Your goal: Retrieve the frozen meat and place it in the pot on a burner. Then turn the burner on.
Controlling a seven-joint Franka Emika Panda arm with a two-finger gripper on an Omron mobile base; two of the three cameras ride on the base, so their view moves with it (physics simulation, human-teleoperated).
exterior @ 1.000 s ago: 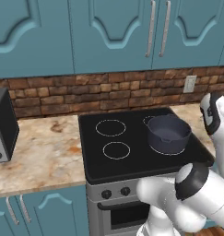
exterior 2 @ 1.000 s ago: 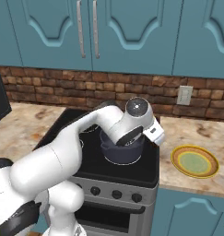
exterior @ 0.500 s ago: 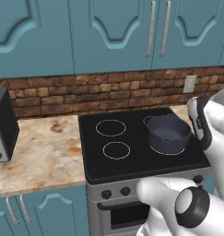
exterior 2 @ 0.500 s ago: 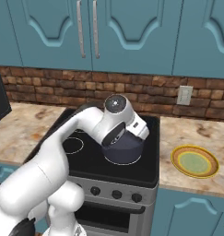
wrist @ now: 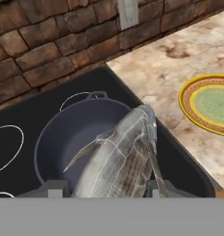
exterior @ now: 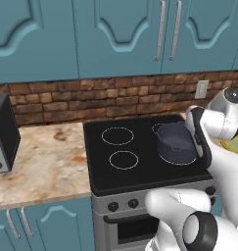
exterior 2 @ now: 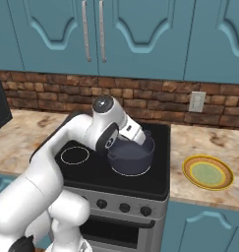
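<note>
The frozen meat [wrist: 120, 159] is a silvery grey fish. My gripper [wrist: 103, 188] is shut on it, a finger on each side, and the head points up and away from the hand. Just under and beyond the fish lies the pot [wrist: 69, 133], dark blue-grey and round, with nothing in it. It stands on the right front burner of the black stove [exterior: 140, 147]. From the left base view the pot [exterior: 177, 144] is partly behind my wrist. In the right base view my hand reaches over the pot [exterior 2: 133, 158] from its left rim.
A yellow-and-green plate [exterior 2: 208, 172] lies on the marble counter right of the stove. The stove knobs [exterior: 123, 205] line its front panel. A microwave [exterior: 3, 132] stands at the far left. Behind are a brick wall with an outlet [exterior: 202, 89] and teal cabinets above.
The arm has swung and turned its wrist, bringing the hand in over the pot's rim. The pot and the plate have not moved.
</note>
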